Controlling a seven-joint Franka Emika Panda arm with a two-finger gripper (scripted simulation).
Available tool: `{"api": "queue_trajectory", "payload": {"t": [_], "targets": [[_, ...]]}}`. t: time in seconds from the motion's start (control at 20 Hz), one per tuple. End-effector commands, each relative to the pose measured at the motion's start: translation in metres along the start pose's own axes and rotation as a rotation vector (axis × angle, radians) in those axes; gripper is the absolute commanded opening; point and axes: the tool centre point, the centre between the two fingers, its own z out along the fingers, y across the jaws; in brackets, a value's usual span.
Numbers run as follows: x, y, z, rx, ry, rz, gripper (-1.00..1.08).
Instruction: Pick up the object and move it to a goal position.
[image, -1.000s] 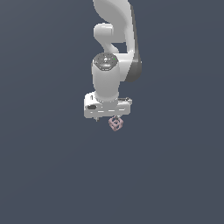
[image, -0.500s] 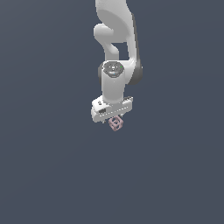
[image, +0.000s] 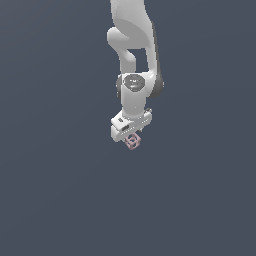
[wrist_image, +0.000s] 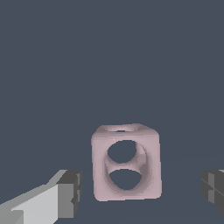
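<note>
The object is a tiny pale pink lattice cube (image: 132, 142) with round holes through its faces. In the exterior view it sits directly under the white hand. My gripper (image: 130, 136) is lowered over it. In the wrist view the cube (wrist_image: 126, 168) stands between my two dark finger pads (wrist_image: 72, 192), and the other pad shows at the picture's edge (wrist_image: 213, 192). There is a narrow gap on one side and a wider gap on the other. The jaws are open and do not touch the cube.
A plain dark grey surface (image: 60, 200) fills both views around the arm. No goal marker or other object shows.
The hand has moved a little down and towards the exterior view's right, closing in over the cube. The cube has stayed where it was.
</note>
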Motion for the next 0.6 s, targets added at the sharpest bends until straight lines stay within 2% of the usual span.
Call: {"api": "queue_trajectory", "payload": {"t": [0.0, 0.55], "targets": [[-0.001, -0.004, 0.003, 0.0, 0.002, -0.03, 1.0], [-0.002, -0.006, 0.014, 0.001, 0.002, -0.047, 1.0]]}}
